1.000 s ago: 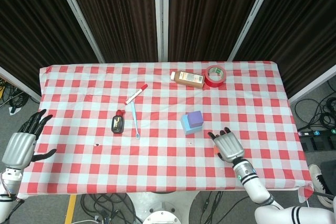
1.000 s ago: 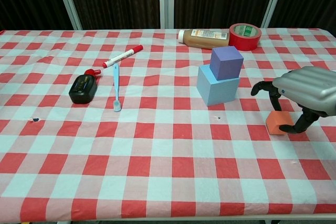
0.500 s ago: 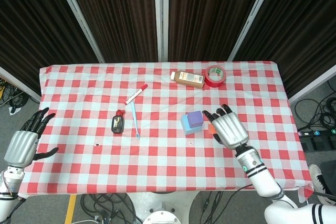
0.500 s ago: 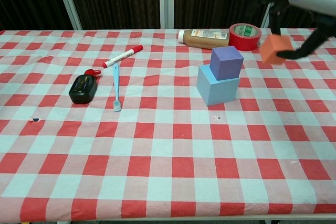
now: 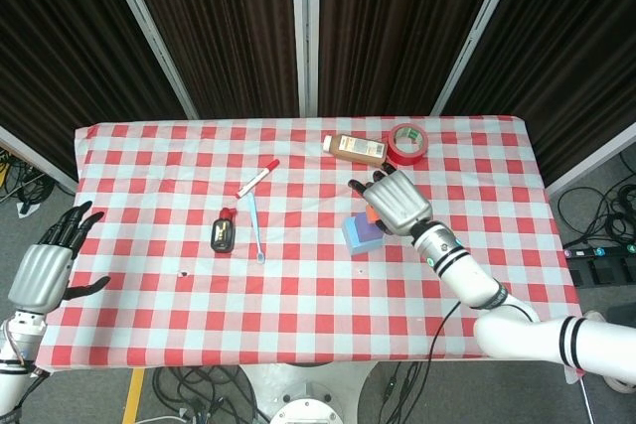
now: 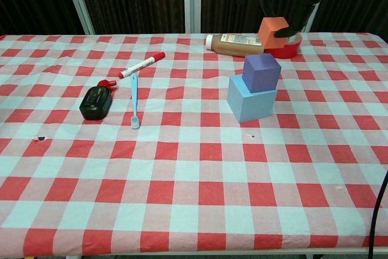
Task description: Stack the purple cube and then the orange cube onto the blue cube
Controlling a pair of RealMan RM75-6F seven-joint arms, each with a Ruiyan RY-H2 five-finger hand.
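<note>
So we're on the last step rn: purple cube [image 6: 262,72] already sits on the blue cube [image 6: 251,99], a bit twisted vs the blue one. Our right hand [image 5: 397,202] holds the orange cube [image 6: 272,31] up in the air, just above the purple one, not touching it afaict. Left hand [image 5: 42,273] hangs off the table's near-left corner w/ fingers spread, nothing in it. Next move imo: line the orange cube up square over the purple top, lower gently, then let go. Purple top is small, so a sloppy drop could tip the stack.
</note>
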